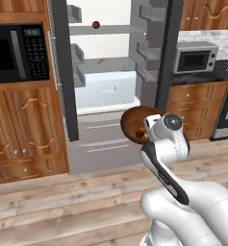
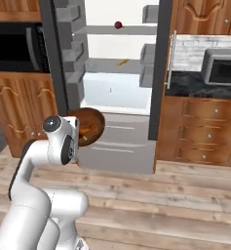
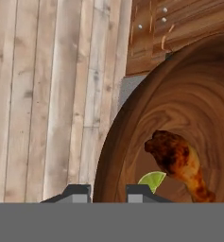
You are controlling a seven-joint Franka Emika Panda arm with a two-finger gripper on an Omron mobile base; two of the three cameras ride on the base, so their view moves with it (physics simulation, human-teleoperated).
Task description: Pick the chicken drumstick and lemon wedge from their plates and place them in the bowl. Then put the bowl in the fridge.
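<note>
Pincer (image 3: 108, 191) clenched on rim of deep reddish-brown wooden bowl (image 3: 179, 113); brown roasted drumstick (image 3: 177, 163) and yellow-green lemon wedge (image 3: 152, 181) at its 6 o'clock. Bowl looks tilted: contents could spill before reaching the open dark-grey fridge (image 1: 106, 72).

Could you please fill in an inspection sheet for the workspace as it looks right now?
Surface: wooden plank floor in front of the fridge.
Job's things: bowl carried in the air, holding chicken drumstick and lemon wedge; fridge open, white interior showing.
Clutter: small dark red item on upper fridge shelf, small orange item on the shelf below.
End effector: end effector shut on the bowl's rim.
Cables: nothing seen.
Surroundings: black microwave, wooden cabinets, toaster oven.
</note>
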